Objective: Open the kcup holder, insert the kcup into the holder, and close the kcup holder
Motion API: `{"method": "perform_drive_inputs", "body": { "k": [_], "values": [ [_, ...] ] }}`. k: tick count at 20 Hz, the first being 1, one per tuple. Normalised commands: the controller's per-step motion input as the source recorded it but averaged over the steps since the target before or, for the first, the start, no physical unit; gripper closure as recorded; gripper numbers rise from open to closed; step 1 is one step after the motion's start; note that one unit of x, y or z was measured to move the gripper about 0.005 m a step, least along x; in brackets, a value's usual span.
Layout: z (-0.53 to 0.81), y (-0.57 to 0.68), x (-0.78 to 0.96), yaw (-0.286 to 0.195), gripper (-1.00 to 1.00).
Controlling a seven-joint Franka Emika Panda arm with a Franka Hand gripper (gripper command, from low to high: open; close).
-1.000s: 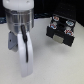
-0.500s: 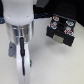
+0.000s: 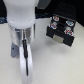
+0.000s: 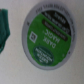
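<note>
The kcup [image 4: 50, 37] fills the wrist view, seen from straight above: a white rim around a green foil top with print, lying on the white table. One finger shows at the left edge of that view. In the exterior view my white arm and gripper [image 3: 24, 52] stand over the table at the exterior view's left and hide the kcup. I cannot tell how the jaws stand. The kcup holder [image 3: 59, 36] is a black box at the exterior view's right, apart from the arm, with its drawer pulled open.
Rows of red-and-white topped pods [image 3: 61, 24] sit in the holder's open drawer. A dark green finger of my gripper shows at the edge of the wrist view beside the kcup. The table surface [image 3: 65, 65] is white.
The arm has shifted slightly lower and toward the front of the exterior view. The holder has not moved.
</note>
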Motion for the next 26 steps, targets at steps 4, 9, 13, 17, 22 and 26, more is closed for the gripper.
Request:
{"method": "perform_drive_inputs", "body": {
  "k": [4,9,13,17,22,26],
  "values": [
    [-0.09,0.03,0.12,-0.027,-1.00],
    [-0.05,-0.03,0.15,-0.058,-1.00],
    [0.00,0.02,0.11,-0.039,1.00],
    [0.01,0.04,0.02,-0.016,1.00],
    [0.15,0.13,0.02,-0.013,1.00],
    [0.64,0.34,0.01,-0.008,1.00]
  ]
}}
